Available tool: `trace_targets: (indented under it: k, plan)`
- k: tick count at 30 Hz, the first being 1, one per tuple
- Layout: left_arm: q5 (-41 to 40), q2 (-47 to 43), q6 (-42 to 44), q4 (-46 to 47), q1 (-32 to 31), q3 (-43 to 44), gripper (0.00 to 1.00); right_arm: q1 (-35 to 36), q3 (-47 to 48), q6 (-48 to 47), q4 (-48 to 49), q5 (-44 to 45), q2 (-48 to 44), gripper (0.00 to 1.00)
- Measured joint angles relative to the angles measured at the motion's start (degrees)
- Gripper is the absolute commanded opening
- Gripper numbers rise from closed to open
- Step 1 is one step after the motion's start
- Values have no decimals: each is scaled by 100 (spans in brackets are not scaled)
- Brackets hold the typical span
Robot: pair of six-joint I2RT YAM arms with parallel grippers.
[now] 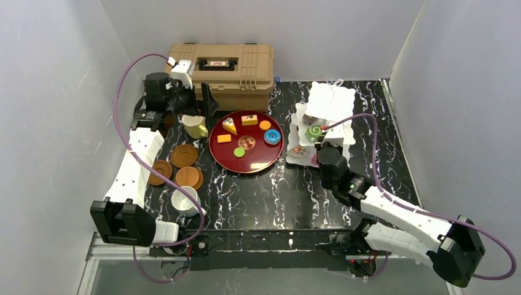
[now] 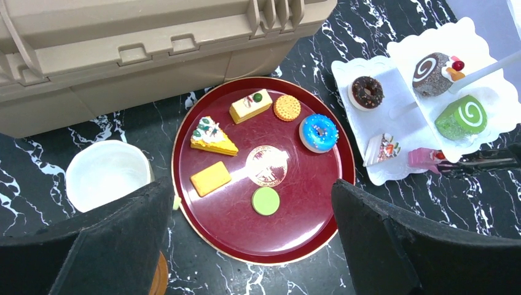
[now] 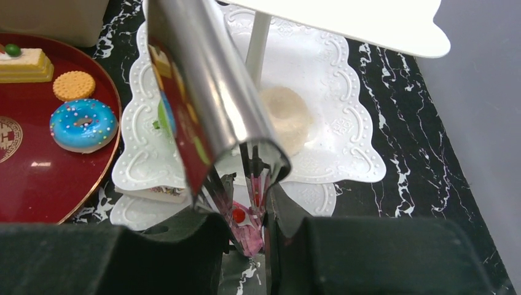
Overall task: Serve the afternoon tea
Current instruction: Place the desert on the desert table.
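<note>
- My right end effector (image 3: 249,246) is closed most of the way on a pair of shiny metal tongs (image 3: 215,92). The tong tips pinch a small pink toy cake (image 3: 244,232) topped with a red cherry.
- The pink cake sits just ahead of that end effector, at the near rim of the white three-tier scalloped stand (image 3: 335,144). I cannot tell whether it rests on the tier.
- My left end effector (image 2: 252,187) has its jaws spread wide. It holds nothing and touches nothing.
- Beyond the tongs, one tier carries a pale beige round cake (image 3: 285,114).
- The left wrist view shows more on the stand, off to that end effector's right: a chocolate doughnut (image 2: 367,92), a brown swirl roll (image 2: 430,72), a green swirl roll (image 2: 462,117) and a white sprinkled wedge (image 2: 382,149).
- Under and ahead of the left end effector lies the round dark-red tray (image 2: 307,209). It holds a blue sprinkled doughnut (image 2: 319,133), a yellow wedge cake (image 2: 212,136), a yellow slab cake (image 2: 250,106), a round biscuit (image 2: 287,107), an orange rectangular biscuit (image 2: 210,178) and a green disc (image 2: 265,201).
- The pale-yellow mug (image 1: 195,126) stands just left of that end effector.
- Three round brown saucers (image 1: 184,155) and the white mug (image 1: 184,200) sit nearer its base on the black marbled bench (image 1: 270,190).
- The tray's gold centre emblem (image 2: 266,165) is too fine for me to read.
- The red-and-white label (image 1: 216,63) on the tan plastic case (image 1: 246,80) is also too fine to read.
</note>
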Motion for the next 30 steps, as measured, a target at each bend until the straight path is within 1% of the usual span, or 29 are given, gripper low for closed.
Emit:
trace_targets:
  k: [9, 13, 18, 21, 26, 30]
  plan:
    - [44, 0, -22, -13, 7, 0, 98, -186, -223, -72, 621, 146, 96, 29]
    - [57, 0, -35, -35, 7, 0, 98, -365, -297, -70, 809, 144, 160, 34]
    - [70, 2, -37, -35, 7, 0, 98, -505, -334, -68, 1075, 70, 258, 47]
    - [87, 2, -55, -33, 7, 0, 98, -551, -374, -68, 1222, -20, 332, 52]
    - [101, 2, -81, -35, 7, 0, 98, -560, -374, -9, 1272, -151, 367, 54]
    - [103, 2, -83, -35, 7, 0, 98, -560, -428, 87, 1185, -203, 164, 54]
